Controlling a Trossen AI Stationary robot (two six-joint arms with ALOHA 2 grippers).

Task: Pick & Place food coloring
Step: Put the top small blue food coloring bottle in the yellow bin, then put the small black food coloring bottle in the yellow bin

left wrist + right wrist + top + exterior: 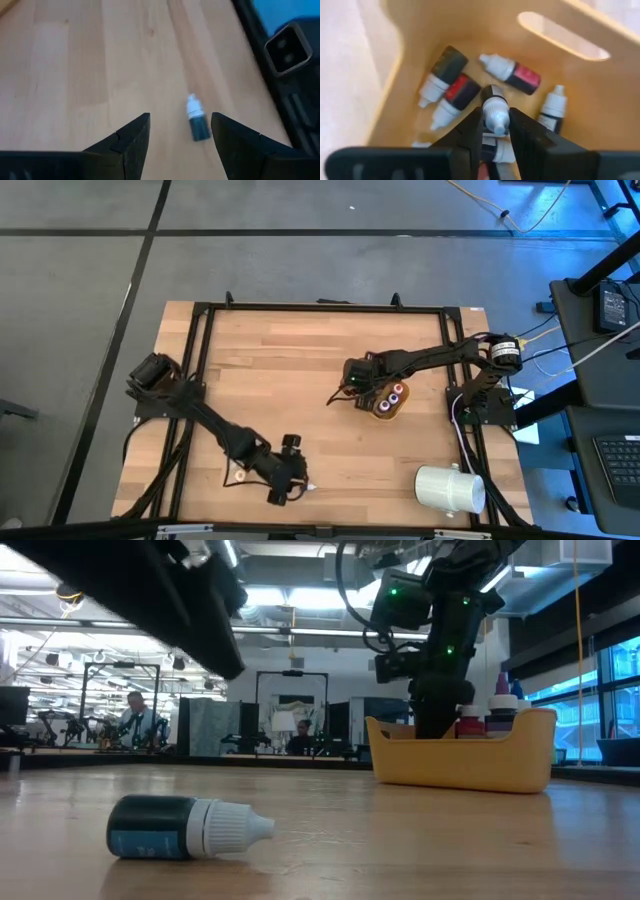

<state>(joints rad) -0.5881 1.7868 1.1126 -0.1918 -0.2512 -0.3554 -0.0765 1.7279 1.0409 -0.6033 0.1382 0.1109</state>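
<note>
One food coloring bottle, dark with a white cap, lies on its side on the wood near the table's near edge. My left gripper hovers open just behind it, one finger to each side, touching nothing. My right gripper reaches down into the yellow-orange bowl and is shut on another bottle. Several more bottles, dark or red with white caps, lie on the bowl's floor. My right gripper pinches a dark bottle by its white cap between its two fingers, coming from above and pointing down into the bowl. The dark body sticks out past the fingertips toward the bowl's floor. Whether it rests on the floor I cannot tell.
A big white cylinder lies at the table's near right corner. A black frame runs along the table's edges. Bare wood stretches between the bowl and the left gripper. People and equipment show far behind the table in the low view.
</note>
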